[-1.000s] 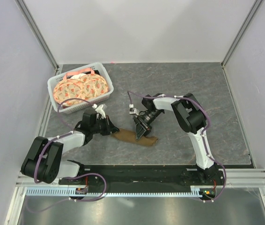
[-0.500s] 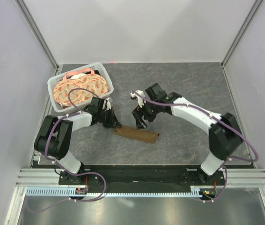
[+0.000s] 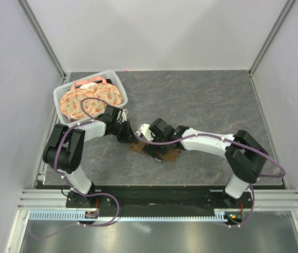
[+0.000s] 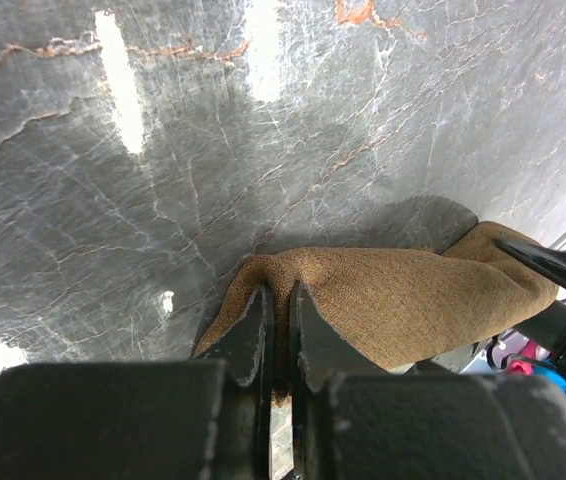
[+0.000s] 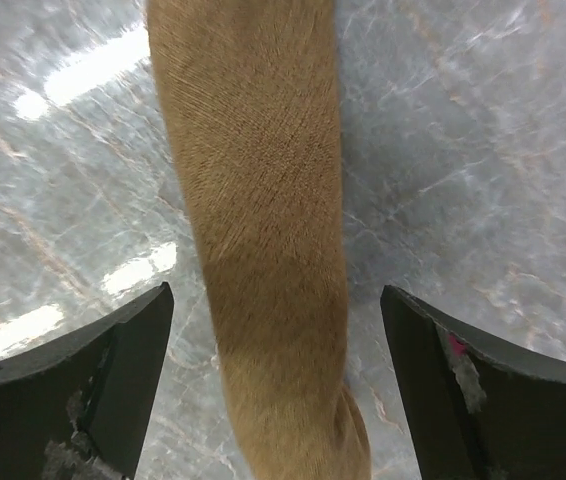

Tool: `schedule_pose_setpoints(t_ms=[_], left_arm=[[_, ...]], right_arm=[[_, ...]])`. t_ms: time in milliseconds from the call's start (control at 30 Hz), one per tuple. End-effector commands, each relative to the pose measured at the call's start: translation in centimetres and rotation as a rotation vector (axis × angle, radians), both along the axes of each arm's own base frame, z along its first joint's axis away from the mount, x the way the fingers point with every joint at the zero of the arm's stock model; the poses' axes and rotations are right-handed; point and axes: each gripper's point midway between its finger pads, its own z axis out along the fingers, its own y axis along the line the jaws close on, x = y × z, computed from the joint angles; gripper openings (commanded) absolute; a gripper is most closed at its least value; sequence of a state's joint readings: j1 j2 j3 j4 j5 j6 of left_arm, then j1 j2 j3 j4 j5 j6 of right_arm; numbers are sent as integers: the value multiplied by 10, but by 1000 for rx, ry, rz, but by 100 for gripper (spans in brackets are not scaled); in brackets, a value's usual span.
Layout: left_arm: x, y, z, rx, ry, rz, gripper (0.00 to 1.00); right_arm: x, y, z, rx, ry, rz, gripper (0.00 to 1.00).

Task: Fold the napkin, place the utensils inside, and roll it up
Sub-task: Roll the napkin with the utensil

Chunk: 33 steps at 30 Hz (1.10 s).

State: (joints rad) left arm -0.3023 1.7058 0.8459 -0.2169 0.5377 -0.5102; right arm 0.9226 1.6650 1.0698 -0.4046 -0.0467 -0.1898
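The napkin (image 3: 171, 155) lies as a brown roll on the grey table in front of the arms. My left gripper (image 3: 130, 139) is shut on a pinch of cloth at the roll's left end, seen between its fingers (image 4: 259, 330) in the left wrist view, where the napkin (image 4: 403, 300) runs off to the right. My right gripper (image 3: 157, 152) hangs low over the middle of the roll. Its jaws are wide open with one finger (image 5: 113, 370) on each side of the napkin (image 5: 263, 220), and neither touches it. The utensils are hidden.
A white basket (image 3: 118, 83) holding round orange-patterned plates (image 3: 80, 103) stands at the back left, just behind my left arm. Pale walls close in the table on three sides.
My right gripper has opened wide, let go of the roll, lifted, then come down astride it again. My left gripper has stayed shut on the left end, which shifted slightly back.
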Motion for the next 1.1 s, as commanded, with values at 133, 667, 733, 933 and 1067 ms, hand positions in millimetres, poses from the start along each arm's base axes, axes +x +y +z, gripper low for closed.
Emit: schedule_pose_setpoints(t_ms=[133, 667, 733, 933, 1067], left_arm=[[8, 5, 27, 32, -103, -23, 53], [5, 22, 63, 25, -369, 82, 67], [5, 17, 62, -6, -382, 60, 67], [11, 10, 52, -35, -406, 35, 66], [14, 2, 49, -72, -418, 12, 64]], right_arm=[[-2, 4, -23, 36, 204, 25, 72], [-27, -12, -52, 262, 876, -54, 45], [-27, -13, -56, 286, 928, -60, 45], [-25, -14, -60, 323, 1010, -61, 45], [-23, -14, -62, 323, 1018, -65, 45]])
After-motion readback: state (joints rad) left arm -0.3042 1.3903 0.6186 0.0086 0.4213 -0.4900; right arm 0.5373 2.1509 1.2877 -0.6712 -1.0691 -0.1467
